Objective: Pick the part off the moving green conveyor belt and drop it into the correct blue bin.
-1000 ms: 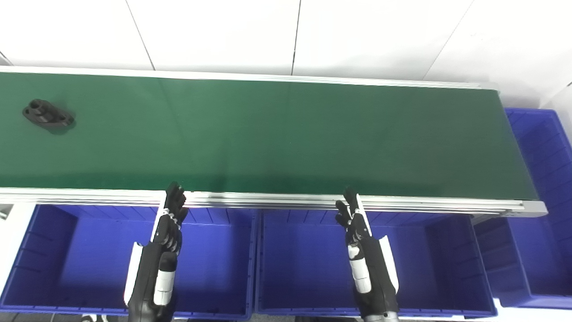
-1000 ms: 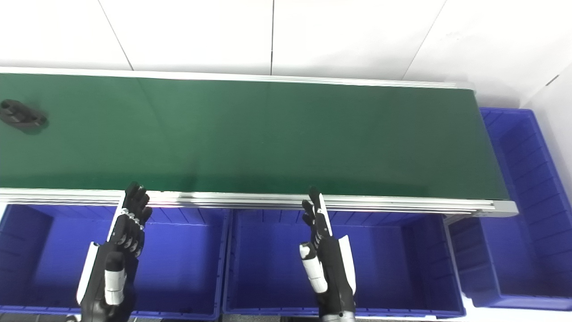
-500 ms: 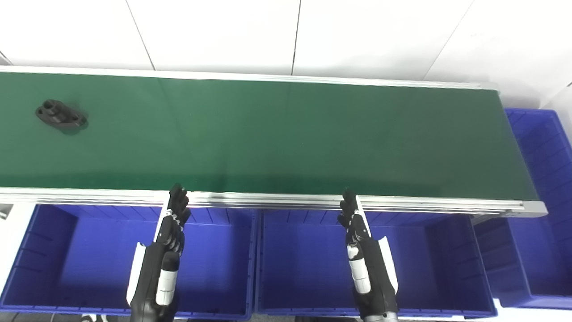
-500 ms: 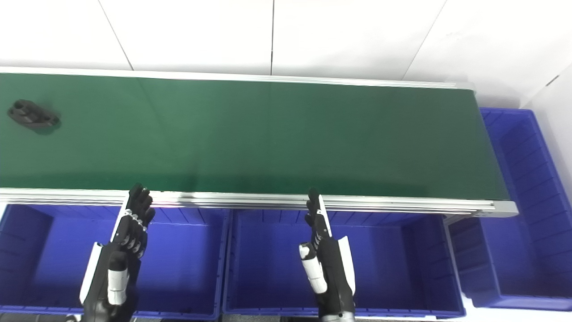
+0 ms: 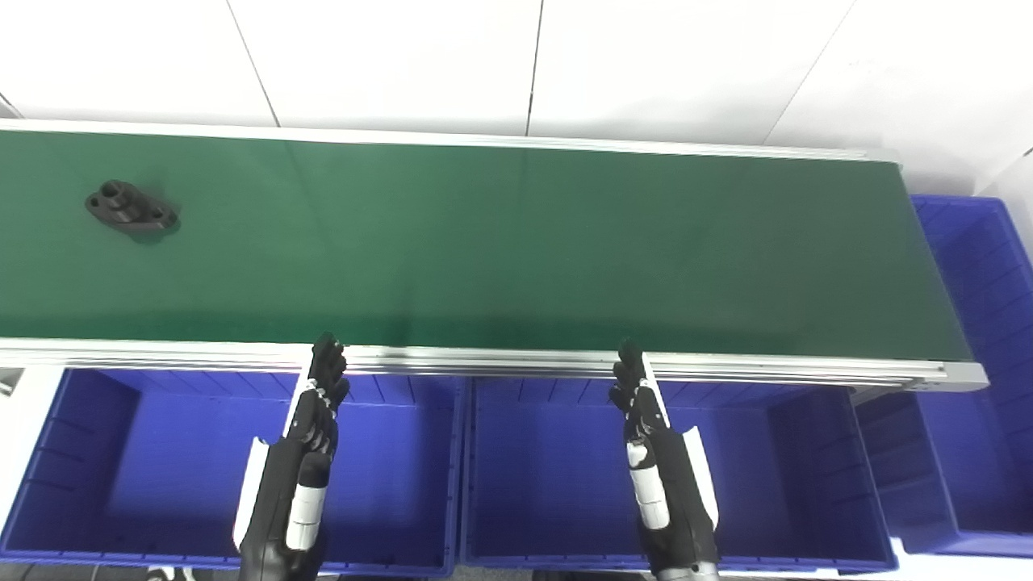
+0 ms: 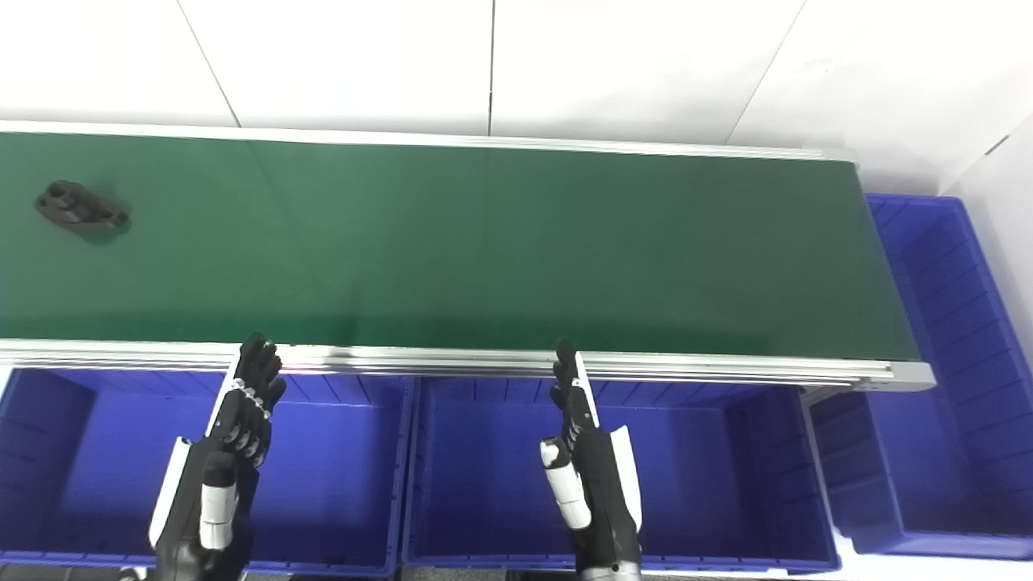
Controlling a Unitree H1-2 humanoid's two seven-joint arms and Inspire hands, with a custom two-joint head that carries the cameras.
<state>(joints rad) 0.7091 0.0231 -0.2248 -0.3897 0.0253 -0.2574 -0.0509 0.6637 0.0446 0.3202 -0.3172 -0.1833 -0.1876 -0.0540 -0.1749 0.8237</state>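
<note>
A black flanged part with holes lies on the green conveyor belt at the far left; it also shows in the right eye view. My left hand is open and empty, fingers straight, above the left blue bin, fingertips at the belt's near rail. My right hand is open and empty above the middle blue bin, fingertips at the same rail. Both hands are far from the part.
A third blue bin stands at the belt's right end. An aluminium rail runs along the belt's near edge. White wall panels rise behind the belt.
The black part has ridden the belt to the right. My left hand has shifted slightly right. My right hand has barely moved.
</note>
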